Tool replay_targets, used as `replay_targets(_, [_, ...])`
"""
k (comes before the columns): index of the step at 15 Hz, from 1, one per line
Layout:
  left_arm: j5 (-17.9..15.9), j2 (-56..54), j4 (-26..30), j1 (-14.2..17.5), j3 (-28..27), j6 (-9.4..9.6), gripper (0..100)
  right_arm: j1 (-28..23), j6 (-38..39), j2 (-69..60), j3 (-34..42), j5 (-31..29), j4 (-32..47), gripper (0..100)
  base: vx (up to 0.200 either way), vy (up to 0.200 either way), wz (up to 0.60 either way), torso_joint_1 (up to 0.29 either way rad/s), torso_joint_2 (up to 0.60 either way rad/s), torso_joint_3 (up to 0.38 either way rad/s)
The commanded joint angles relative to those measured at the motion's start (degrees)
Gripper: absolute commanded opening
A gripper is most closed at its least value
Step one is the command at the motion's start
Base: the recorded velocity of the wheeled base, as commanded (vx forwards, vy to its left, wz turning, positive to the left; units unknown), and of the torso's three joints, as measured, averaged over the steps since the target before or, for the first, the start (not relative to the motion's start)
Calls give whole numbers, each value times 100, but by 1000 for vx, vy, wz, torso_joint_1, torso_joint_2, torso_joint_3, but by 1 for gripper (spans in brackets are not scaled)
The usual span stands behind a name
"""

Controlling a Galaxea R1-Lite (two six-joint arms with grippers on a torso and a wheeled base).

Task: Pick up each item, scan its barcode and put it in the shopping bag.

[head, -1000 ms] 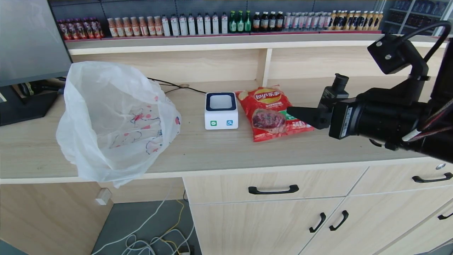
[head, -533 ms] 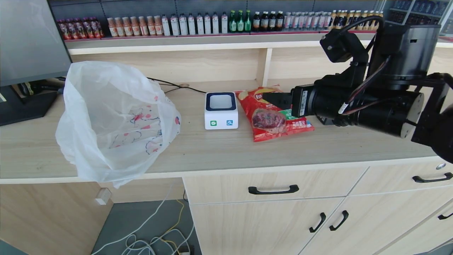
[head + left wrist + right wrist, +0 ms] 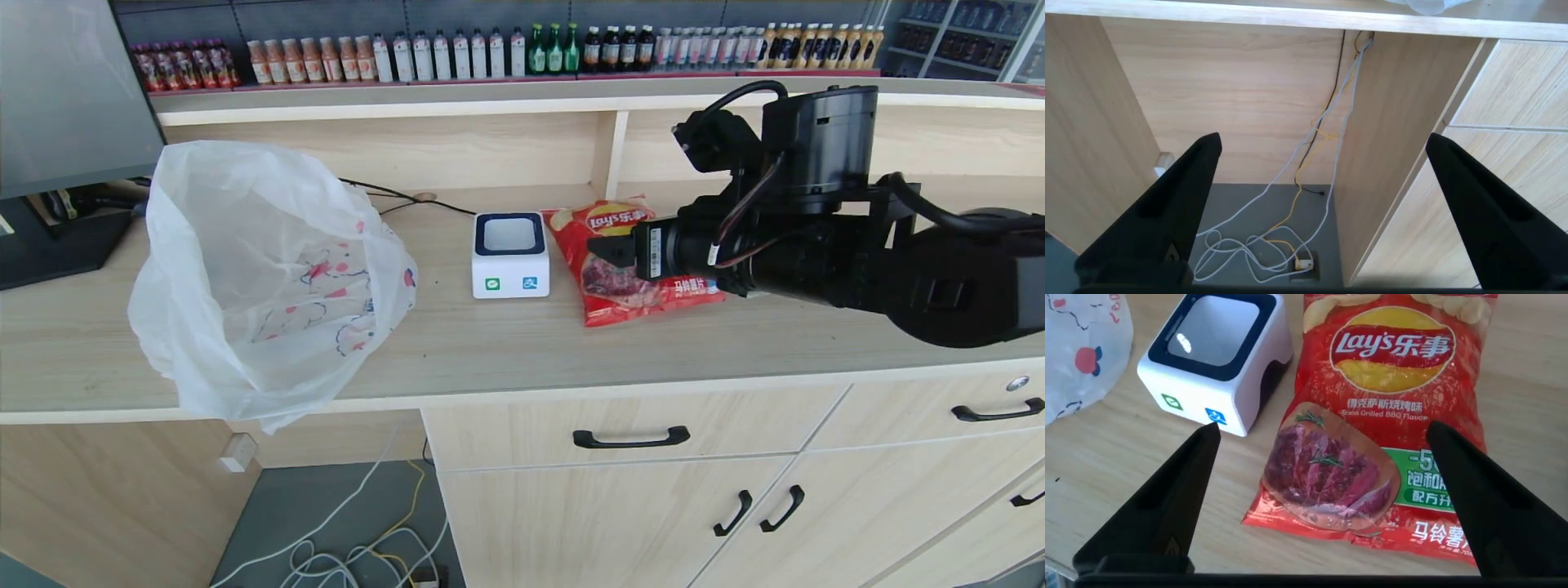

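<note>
Head view, chips [image 3: 624, 282]: red packet lying flat, face up, on the counter [image 3: 490, 351], just to the right of the scanner.
Head view, scanner [image 3: 510, 255]: small white box, window facing up, near the middle of the counter.
Head view, bag [image 3: 261, 269]: pale plastic, mouth open, on the counter's left end, well apart from the chips.
Head view, right arm [image 3: 816, 253]: stretched in from the right, its front end over the chips.
Left wrist view, left gripper [image 3: 1323, 140]: fingers spread wide, holding nothing, below the counter's edge, over cables [image 3: 1282, 245] on the floor.
Right wrist view, right gripper [image 3: 1323, 429]: fingers spread wide, empty, above the chips.
Right wrist view, chips: unheld, one edge just beside the scanner.
</note>
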Motion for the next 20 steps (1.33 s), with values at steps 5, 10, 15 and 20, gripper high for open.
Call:
replay_targets(5, [1, 0, 0, 0, 0, -1, 100, -153, -5, 455, -292, -129, -47, 100, 0, 0, 0, 0, 0, 0])
replay_targets(10, [1, 0, 0, 0, 0, -1, 100, -311, -67, 710, -477, -340, -118, 100, 0, 0, 0, 0, 0, 0])
replay_targets(15, [1, 0, 0, 0, 0, -1, 100, -390, -321, 815, -477, -349, -170, 100, 0, 0, 0, 0, 0, 0])
replay_targets(20, [1, 0, 0, 0, 0, -1, 100, -390, -365, 1140, -890, -358, -443, 100, 0, 0, 0, 0, 0, 0])
